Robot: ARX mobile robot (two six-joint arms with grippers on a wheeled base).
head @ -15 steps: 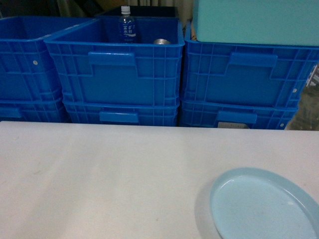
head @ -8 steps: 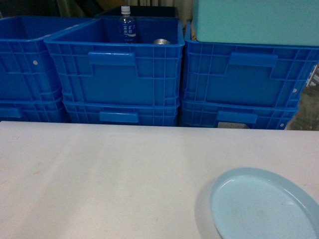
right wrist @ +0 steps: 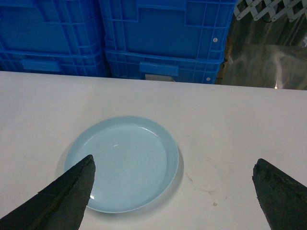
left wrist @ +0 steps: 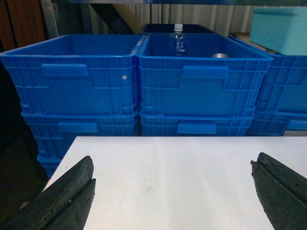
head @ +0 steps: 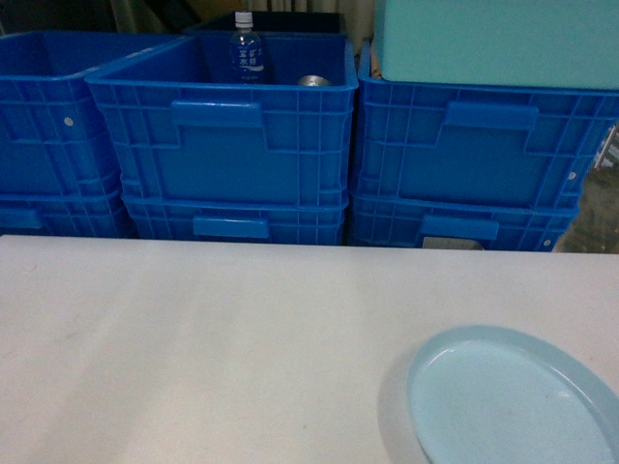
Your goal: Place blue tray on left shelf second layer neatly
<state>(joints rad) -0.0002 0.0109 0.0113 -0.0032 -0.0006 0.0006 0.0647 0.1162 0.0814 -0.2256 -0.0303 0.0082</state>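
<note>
The blue tray (head: 510, 398) is lying flat on the near right of the white table (head: 213, 338). The right pincer (right wrist: 173, 191) is hovering wide above it; the left pincer (left wrist: 172, 191) is gaping wide too.

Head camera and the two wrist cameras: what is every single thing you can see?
tray: one, pale blue, on the table near the right tool
table: one, white, in front
crates: at least six, dark blue, stacked behind the table
bottle: one, clear with blue label, in the middle top crate
can: one, silver, beside the bottle
box: one, teal, on the right crates
left tool: black, open
right tool: black, open
</note>
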